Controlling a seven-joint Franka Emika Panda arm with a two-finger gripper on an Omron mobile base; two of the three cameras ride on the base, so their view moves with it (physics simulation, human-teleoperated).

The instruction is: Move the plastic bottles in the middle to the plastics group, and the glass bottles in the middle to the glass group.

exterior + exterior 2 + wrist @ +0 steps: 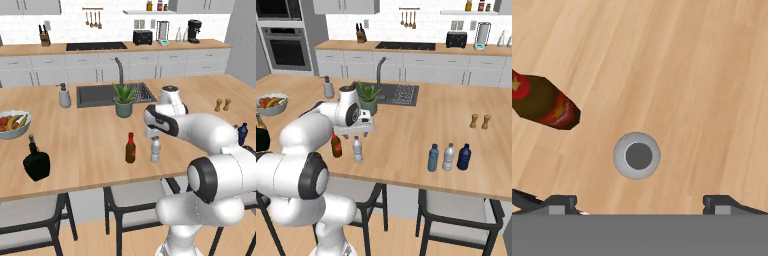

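The claw (639, 202) hangs spread wide, straight above the white bottle (637, 155) (cap centred between its tips), likely lined up for a top-down grab, brown bottle (543, 102) off beside.

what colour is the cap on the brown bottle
Red, clearest in the left base view on the brown bottle.

Both base views look forward and down from behind the arm, one from its left, one from its right, taking in the long wooden surface (90, 135). They share the slim brown red-capped bottle (130, 148) and the small whitish clear bottle (155, 149). The hand view looks straight down, close above that whitish bottle's cap.
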